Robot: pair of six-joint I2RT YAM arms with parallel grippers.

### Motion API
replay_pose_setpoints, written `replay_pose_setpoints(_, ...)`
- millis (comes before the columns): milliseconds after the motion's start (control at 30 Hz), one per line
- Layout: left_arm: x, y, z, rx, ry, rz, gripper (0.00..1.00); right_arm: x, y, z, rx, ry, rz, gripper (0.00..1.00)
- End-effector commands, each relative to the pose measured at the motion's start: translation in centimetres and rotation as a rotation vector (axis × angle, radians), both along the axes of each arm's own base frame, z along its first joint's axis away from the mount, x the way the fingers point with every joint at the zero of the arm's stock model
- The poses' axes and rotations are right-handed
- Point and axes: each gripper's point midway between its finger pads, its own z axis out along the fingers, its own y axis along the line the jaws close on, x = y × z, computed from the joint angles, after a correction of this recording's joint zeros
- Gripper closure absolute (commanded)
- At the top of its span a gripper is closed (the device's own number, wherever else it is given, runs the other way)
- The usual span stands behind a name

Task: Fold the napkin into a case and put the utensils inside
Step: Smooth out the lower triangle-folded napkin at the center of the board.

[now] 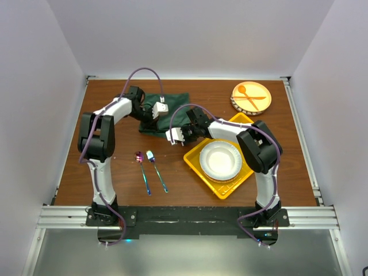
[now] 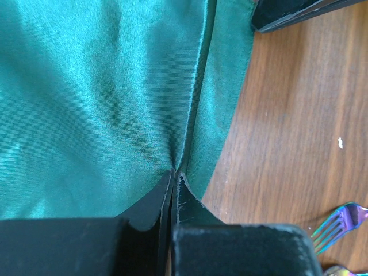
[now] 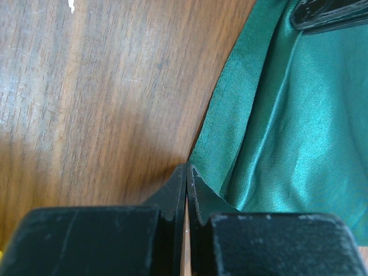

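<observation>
From my remote seat the biggest thing I see is the brown wooden worktop, walled in white on three sides. The napkin lies rumpled toward the far edge, a little left of centre, dark green and not yet a case (its sheen looks far brighter in the wrist views). Right of centre a yellow tray sits cornerwise and carries a white plate. In the far right corner stands a smaller round plate with an orange spoon and fork crossed on it. Both arms bend inward over the cloth. The left hand is closed on a ridge of napkin near its edge, the creases running straight into the fingertips. The right hand is closed too, pinching the napkin's hem where cloth meets bare wood. The utensils lie side by side on the worktop, nearer the arm bases than the napkin and well apart from it, heads toward the cloth. The fork's iridescent tines show at the edge of the left wrist view.
</observation>
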Motion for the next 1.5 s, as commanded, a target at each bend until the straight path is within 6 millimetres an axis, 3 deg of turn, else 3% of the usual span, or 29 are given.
replay_pose_setpoints(0, 0.7, -0.3, 3.9, -0.048, -0.094, -0.037, 1.0, 0.4, 0.0, 0.1, -0.024, -0.017, 0.007, 1.0)
replay_pose_setpoints(667, -0.4, 2.7, 2.3, 0.02, -0.079, -0.061, 1.0, 0.2, -0.2, 0.0, -0.039, -0.022, 0.023, 1.0)
replay_pose_setpoints(800, -0.7, 2.7, 2.1, 0.021, -0.072, -0.071, 1.0, 0.2, 0.2, 0.8, -0.013, -0.019, 0.022, 1.0)
replay_pose_setpoints(867, -0.7, 2.7, 2.0, 0.023, -0.07, -0.061, 0.96, 0.2, 0.5, 2.2, 0.023, -0.005, -0.006, 0.99)
replay_pose_setpoints(1000, -0.4, 3.0, 2.4, 0.014, -0.095, -0.027, 0.75, 0.2, 1.3, 6.1, 0.11, 0.05, -0.095, 0.86)
replay_pose_setpoints(1200, 0.3, 3.1, 6.0, -0.08, -0.195, 0.05, 0.61, 0.4, 0.6, 11.9, 0.249, 0.214, -0.291, 0.71)
replay_pose_setpoints(1233, 1.0, 2.9, 7.9, -0.101, -0.275, 0.057, 0.6, 0.9, 0.0, 12.5, 0.287, 0.279, -0.372, 0.7)
replay_pose_setpoints(1267, 0.2, 2.7, 7.6, -0.119, -0.264, 0.071, 0.6, 1.2, -0.4, 13.0, 0.314, 0.316, -0.413, 0.66)
replay_pose_setpoints(1300, 0.3, 2.7, 8.8, -0.129, -0.307, 0.084, 0.59, 1.7, -0.7, 13.4, 0.343, 0.35, -0.453, 0.65)
replay_pose_setpoints(1367, 0.4, 2.6, 8.8, -0.151, -0.356, 0.109, 0.58, 3.2, -2.3, 14.0, 0.408, 0.459, -0.594, 0.62)
replay_pose_setpoints(1400, 1.0, 2.5, 10.2, -0.163, -0.434, 0.106, 0.56, 4.0, -2.6, 14.3, 0.439, 0.483, -0.639, 0.61)
replay_pose_setpoints(1467, 0.1, 1.7, 9.3, -0.151, -0.466, 0.099, 0.52, 5.9, -4.0, 14.0, 0.489, 0.581, -0.783, 0.61)
